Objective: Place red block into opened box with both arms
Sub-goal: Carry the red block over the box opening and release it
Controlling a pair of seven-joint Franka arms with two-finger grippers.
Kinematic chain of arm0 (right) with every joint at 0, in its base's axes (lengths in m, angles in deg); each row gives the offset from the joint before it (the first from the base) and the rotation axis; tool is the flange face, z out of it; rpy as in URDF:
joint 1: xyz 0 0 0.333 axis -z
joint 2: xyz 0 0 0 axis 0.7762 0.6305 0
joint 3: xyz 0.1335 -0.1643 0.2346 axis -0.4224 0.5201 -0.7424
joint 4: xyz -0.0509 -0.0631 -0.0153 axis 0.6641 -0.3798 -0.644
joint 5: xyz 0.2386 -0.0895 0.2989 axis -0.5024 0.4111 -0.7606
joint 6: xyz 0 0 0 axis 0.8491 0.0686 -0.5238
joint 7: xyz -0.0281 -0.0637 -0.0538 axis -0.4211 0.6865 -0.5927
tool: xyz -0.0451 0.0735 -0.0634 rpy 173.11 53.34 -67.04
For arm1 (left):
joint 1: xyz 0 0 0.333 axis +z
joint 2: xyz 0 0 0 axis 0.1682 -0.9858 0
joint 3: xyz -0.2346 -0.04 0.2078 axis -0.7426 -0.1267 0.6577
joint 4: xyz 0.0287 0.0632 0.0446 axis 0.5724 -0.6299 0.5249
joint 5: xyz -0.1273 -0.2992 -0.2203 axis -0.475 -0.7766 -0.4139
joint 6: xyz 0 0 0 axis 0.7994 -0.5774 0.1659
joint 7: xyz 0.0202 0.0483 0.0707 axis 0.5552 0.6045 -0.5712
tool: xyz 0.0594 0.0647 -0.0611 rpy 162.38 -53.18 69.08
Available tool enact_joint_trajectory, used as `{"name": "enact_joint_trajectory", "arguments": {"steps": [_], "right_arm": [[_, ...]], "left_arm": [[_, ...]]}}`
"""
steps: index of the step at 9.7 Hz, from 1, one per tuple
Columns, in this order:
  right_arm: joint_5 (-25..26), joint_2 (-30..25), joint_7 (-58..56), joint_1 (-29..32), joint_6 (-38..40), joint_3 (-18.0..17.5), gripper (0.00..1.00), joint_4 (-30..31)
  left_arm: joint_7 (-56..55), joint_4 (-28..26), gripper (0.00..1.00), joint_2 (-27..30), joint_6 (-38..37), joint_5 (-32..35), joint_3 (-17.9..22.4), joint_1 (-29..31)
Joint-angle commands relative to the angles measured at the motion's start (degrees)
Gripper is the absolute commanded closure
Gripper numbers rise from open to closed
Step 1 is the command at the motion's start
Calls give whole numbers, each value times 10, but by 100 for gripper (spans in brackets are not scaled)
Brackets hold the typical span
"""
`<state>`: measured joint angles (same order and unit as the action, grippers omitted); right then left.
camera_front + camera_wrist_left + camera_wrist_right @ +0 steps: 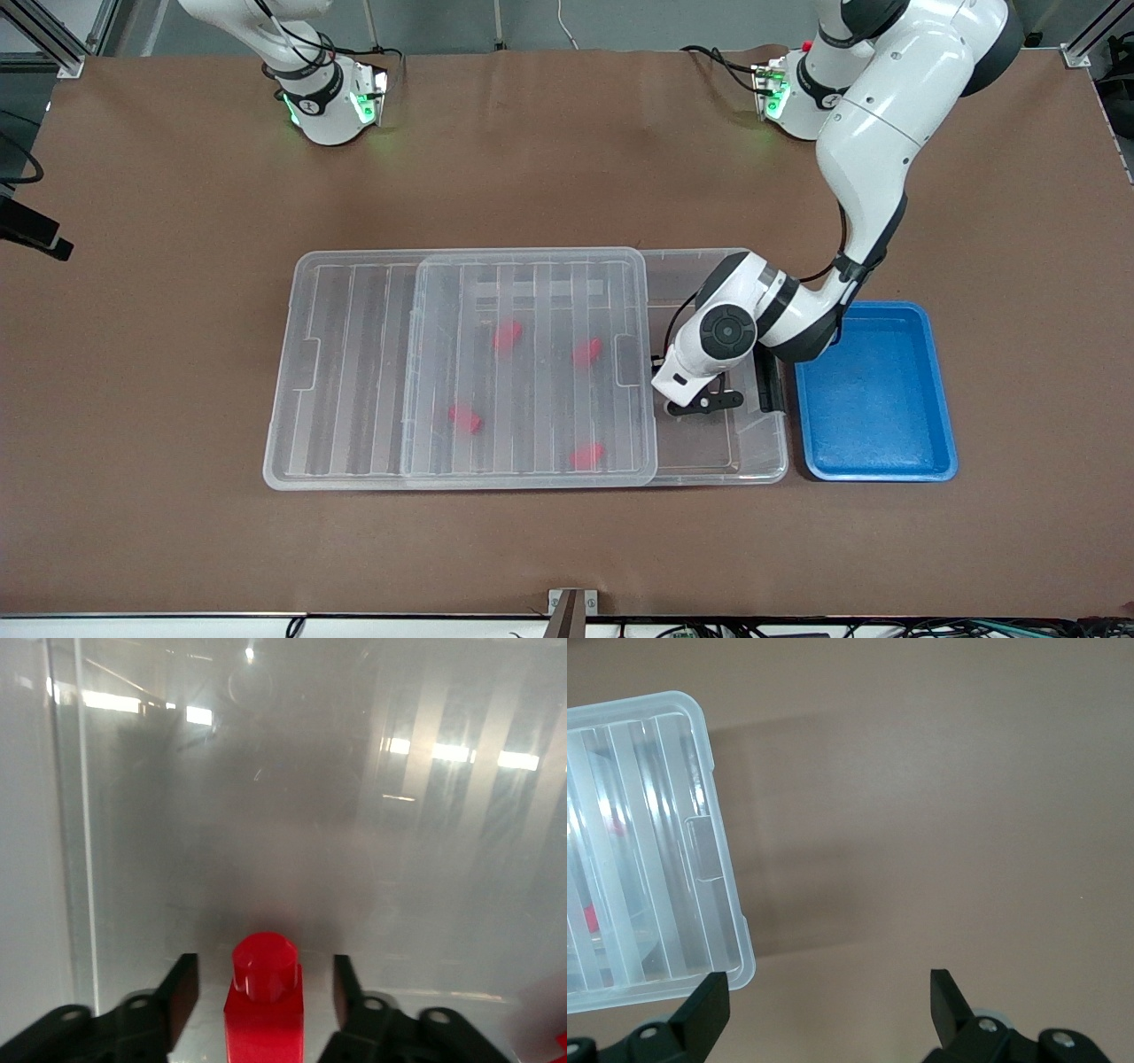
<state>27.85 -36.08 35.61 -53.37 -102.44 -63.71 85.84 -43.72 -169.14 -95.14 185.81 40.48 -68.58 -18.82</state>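
Observation:
The box (764,462) lies mid-table with its ribbed lid (354,372) slid toward the right arm's end, so the end by the black latch (769,385) is uncovered. My left gripper (704,406) reaches down into that uncovered end. In the left wrist view a red block (264,1010) stands on the box floor between my left gripper's (266,992) fingers (182,997), with a gap on each side, so the gripper is open. Several more red blocks (508,335) show through the lid. My right gripper (828,997) is open over bare table beside a lid corner (673,859).
A blue tray (877,394) sits next to the box at the left arm's end, under the left arm's forearm. The brown table (567,177) runs bare between the box and the arm bases.

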Motion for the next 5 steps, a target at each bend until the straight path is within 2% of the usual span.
{"name": "enact_joint_trajectory", "arguments": {"steps": [1, 3, 5], "right_arm": [[-9, -15, -18, 0, -5, 13, 0, 20], [-9, -15, -22, 0, -2, 13, 0, 20], [-8, -5, -94, 3, -5, 21, 0, 21]], "left_arm": [[-2, -5, 0, 32, -38, 8, -4, 5], [9, -6, 0, 88, -113, 4, -5, 8], [11, -1, 0, 146, -164, -1, -13, 19]]}}
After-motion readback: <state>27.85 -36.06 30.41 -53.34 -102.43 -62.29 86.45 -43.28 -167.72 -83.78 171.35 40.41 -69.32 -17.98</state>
